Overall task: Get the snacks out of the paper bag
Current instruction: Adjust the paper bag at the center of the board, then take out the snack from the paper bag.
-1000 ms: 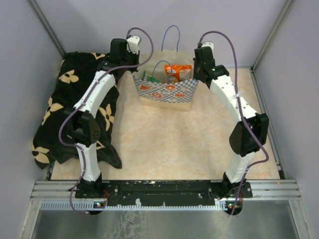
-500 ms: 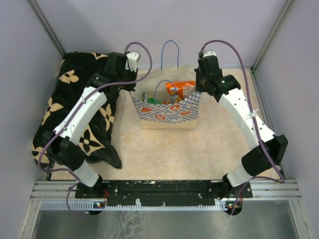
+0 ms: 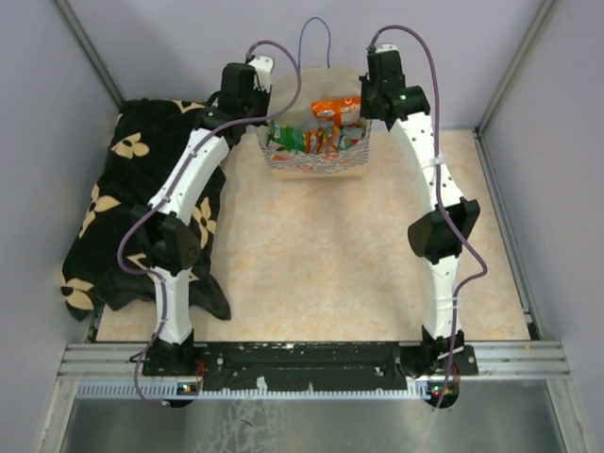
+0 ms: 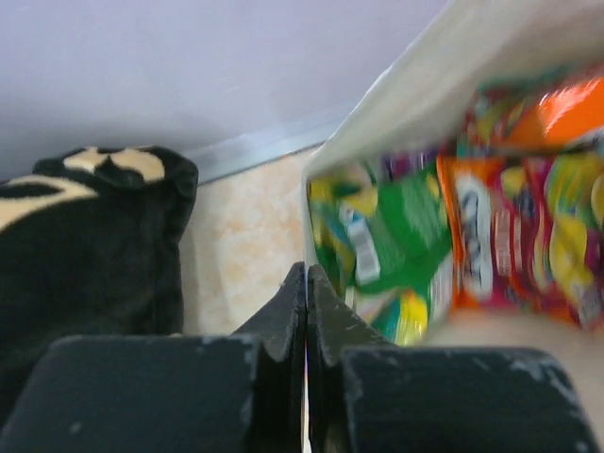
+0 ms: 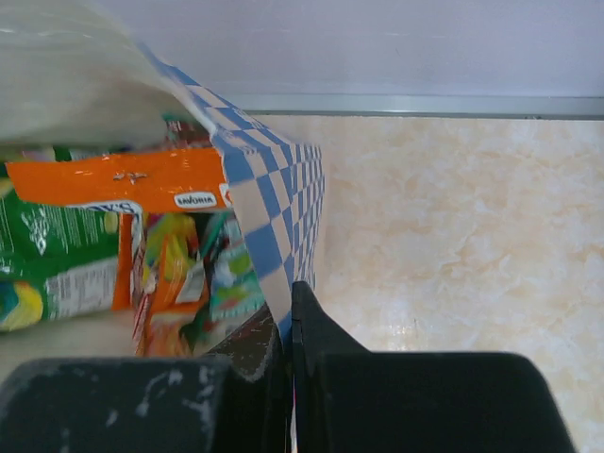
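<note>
The paper bag (image 3: pixel 316 162) is held up at the far middle of the table and tipped, its open mouth facing the camera. Several snacks (image 3: pixel 316 137) show inside it, green, orange and red. My left gripper (image 3: pixel 255 111) is shut on the bag's left rim. My right gripper (image 3: pixel 370 106) is shut on its right rim. In the left wrist view the jaws (image 4: pixel 307 283) pinch the cream paper edge (image 4: pixel 415 66), with green and orange packets (image 4: pixel 444 226) inside. In the right wrist view the jaws (image 5: pixel 287 311) pinch the checkered wall (image 5: pixel 269 203), beside an orange packet (image 5: pixel 113 179).
A black flower-patterned cloth (image 3: pixel 104 198) covers the table's left side. Grey walls stand to the left, right and close behind the bag. The beige tabletop (image 3: pixel 321 255) lies in front of the bag.
Both arms have lifted the bag up and back towards the far wall and tipped it. More snacks now show in its mouth.
</note>
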`<state>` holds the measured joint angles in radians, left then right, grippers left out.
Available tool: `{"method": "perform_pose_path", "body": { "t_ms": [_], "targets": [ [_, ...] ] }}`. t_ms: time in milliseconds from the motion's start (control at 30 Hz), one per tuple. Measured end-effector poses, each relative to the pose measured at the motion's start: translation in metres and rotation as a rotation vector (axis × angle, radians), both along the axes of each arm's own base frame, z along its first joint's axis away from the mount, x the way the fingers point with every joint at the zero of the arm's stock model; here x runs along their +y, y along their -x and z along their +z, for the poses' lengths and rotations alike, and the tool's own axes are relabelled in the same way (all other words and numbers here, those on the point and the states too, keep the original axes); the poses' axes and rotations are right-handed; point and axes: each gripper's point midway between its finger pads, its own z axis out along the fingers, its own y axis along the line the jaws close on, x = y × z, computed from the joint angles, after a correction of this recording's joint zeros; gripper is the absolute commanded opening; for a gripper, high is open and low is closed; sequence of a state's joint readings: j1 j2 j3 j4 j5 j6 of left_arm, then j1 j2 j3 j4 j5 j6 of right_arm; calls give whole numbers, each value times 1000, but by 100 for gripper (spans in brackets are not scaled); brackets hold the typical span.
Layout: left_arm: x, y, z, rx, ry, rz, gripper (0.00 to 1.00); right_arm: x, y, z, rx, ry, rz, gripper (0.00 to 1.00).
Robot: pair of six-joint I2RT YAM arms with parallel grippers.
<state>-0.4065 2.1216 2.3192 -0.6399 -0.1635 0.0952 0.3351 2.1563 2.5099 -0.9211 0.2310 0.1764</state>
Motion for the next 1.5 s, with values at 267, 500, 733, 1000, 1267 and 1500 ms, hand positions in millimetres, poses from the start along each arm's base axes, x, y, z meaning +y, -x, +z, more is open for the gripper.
{"method": "perform_pose_path", "body": {
  "t_ms": [267, 500, 733, 1000, 1267, 1500],
  "targets": [
    [27, 96, -73, -158, 74, -57, 67, -8, 80, -105, 98, -39, 60, 66],
    [27, 212, -130, -229, 181, -171, 100, -2, 210, -138, -15, -172, 165, 99],
    [3, 270, -60, -384, 325, -346, 100, -6, 261, -98, -208, -332, 206, 99],
    [-54, 299, -31, -385, 243, -700, 100, -13, 289, -90, -258, -444, 198, 99],
    [-149, 316, -81, -254, 53, -1005, 95, -12, 298, -150, -65, -405, 174, 99],
    [-175, 277, -104, -233, -67, -940, 13, -3, 307, -209, 85, -515, 96, 80]
  ]
}}
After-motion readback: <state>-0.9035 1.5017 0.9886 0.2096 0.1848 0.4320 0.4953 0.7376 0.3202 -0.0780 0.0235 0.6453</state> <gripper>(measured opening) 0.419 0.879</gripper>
